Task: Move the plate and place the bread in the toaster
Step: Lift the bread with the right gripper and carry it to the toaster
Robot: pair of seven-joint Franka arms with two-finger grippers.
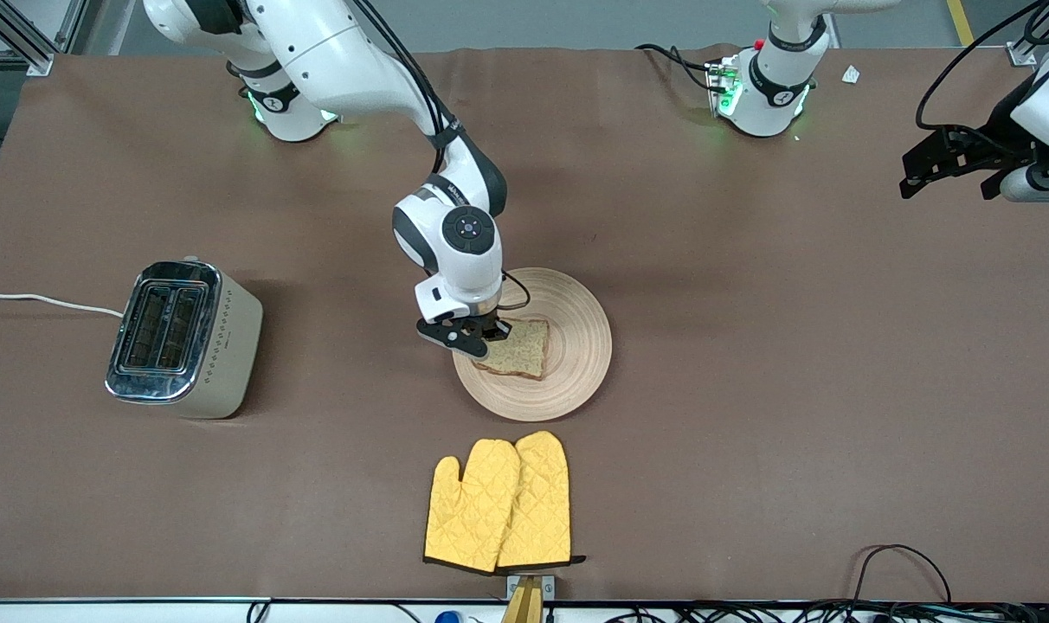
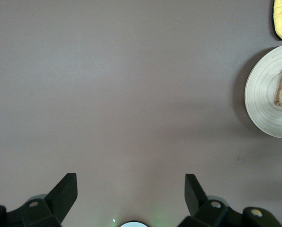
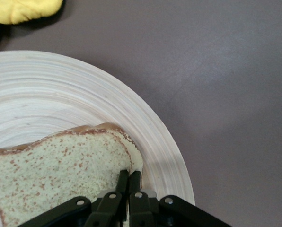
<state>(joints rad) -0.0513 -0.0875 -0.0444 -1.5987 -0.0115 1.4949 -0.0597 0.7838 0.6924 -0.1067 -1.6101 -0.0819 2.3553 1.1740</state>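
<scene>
The roughly square slice of light brown seeded bread (image 1: 518, 348) lies flat on the large round pale wooden plate (image 1: 576, 372), toward the plate's nine o'clock in the front view, and the right gripper (image 1: 471, 333) has its fingers pinched nearly together on the slice's edge. The slice looks light, soft and crumbly, so a gentle crust-edge hold seems safest. The boxy cream-and-chrome toaster (image 1: 183, 339) stands toward the right arm's end, slots running twelve to six; the left gripper (image 1: 953, 162) waits wide open and empty.

High front view, wrist views – all share plate (image 1: 576, 346)
</scene>
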